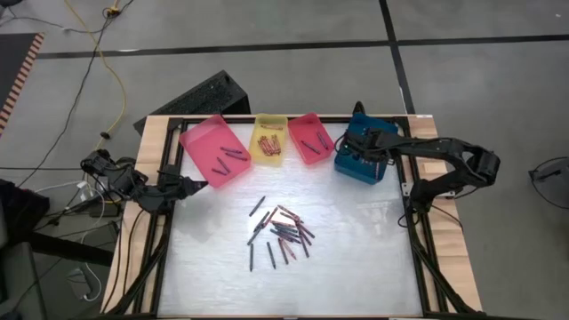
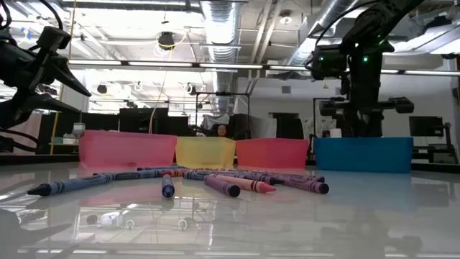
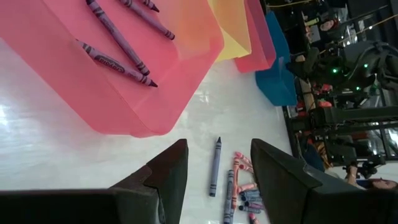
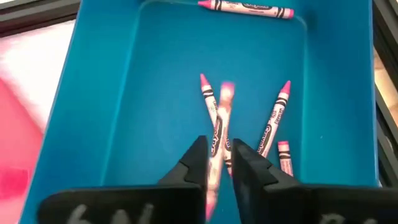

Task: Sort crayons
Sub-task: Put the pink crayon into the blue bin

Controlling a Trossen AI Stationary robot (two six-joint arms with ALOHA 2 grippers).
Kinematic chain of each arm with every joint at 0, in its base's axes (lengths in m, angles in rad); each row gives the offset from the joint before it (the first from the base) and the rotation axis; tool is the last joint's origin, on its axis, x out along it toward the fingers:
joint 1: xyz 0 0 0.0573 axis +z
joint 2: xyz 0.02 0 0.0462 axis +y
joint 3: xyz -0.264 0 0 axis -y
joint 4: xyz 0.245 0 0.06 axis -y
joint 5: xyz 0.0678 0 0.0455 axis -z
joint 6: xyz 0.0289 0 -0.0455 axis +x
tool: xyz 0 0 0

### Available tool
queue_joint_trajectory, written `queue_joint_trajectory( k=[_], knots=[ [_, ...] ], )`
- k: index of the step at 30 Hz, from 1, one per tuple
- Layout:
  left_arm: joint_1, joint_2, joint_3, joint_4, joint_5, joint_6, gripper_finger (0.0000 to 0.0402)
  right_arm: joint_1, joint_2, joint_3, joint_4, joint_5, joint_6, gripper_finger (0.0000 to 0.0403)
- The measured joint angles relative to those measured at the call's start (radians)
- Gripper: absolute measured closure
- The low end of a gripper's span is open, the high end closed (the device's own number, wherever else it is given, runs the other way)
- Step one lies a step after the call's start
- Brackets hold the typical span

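Looking from the left side, you see the left gripper (image 1: 197, 185) hanging by the left edge of the tabletop (image 1: 356, 258), just in front of the big pink tray (image 1: 200, 142). Its jaws stand partly open and hold nothing. That pink tray has a few purple crayons (image 3: 115, 38) lying in it.

Next along the back comes the yellow tray (image 1: 268, 122), with some red crayons (image 1: 267, 142) inside. Beside it sits the red tray (image 1: 302, 135), and it holds a couple of dark crayons (image 1: 316, 142).

In the middle of the tabletop you have the loose pile of crayons (image 1: 283, 231). They lie flat, some crossing each other, in dark blue, purple, red and pink. One dark crayon (image 3: 214, 167) lies a bit apart from the pile, toward the trays.

Over on the right you find the blue tray (image 4: 124, 93), last in the row. The right gripper (image 4: 219, 163) hangs right above it, pointing down into it. Its jaws are only a little apart, and a pink crayon (image 4: 225, 99) shows blurred between them. The jaws are opening and letting it go into the tray. More pink crayons (image 4: 273, 121) lie on the floor of the blue tray, and one rests along its far wall.
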Motion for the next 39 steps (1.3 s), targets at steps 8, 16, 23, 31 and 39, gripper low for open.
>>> queue_joint_trajectory(
  k=[8, 16, 23, 31, 39],
  knots=[
    [0.0, 0.0, 0.0, -0.002, 0.0, 0.001, 0.0236, 0.001, -0.003, 0.01, 0.028, -0.104, -0.091, 0.0279],
    [0.0, 0.0, 0.0, -0.019, -0.002, 0.001, 0.0236, 0.127, -0.004, 0.096, 0.256, -0.438, -0.389, 0.0278],
    [0.0, 0.0, 0.0, -0.028, -0.006, 0.002, 0.0236, 0.373, 0.01, 0.107, 0.661, -0.42, -0.524, 0.0279],
    [0.0, 0.0, 0.0, -0.042, -0.006, 0.002, 0.0236, 0.605, 0.155, 0.108, 0.955, -0.267, -0.656, 0.028],
    [0.0, 0.002, 0.0, -0.048, 0.001, 0.002, 0.0236, 0.652, 0.396, 0.107, 1.14, -0.232, -0.657, 0.028]
  ],
)
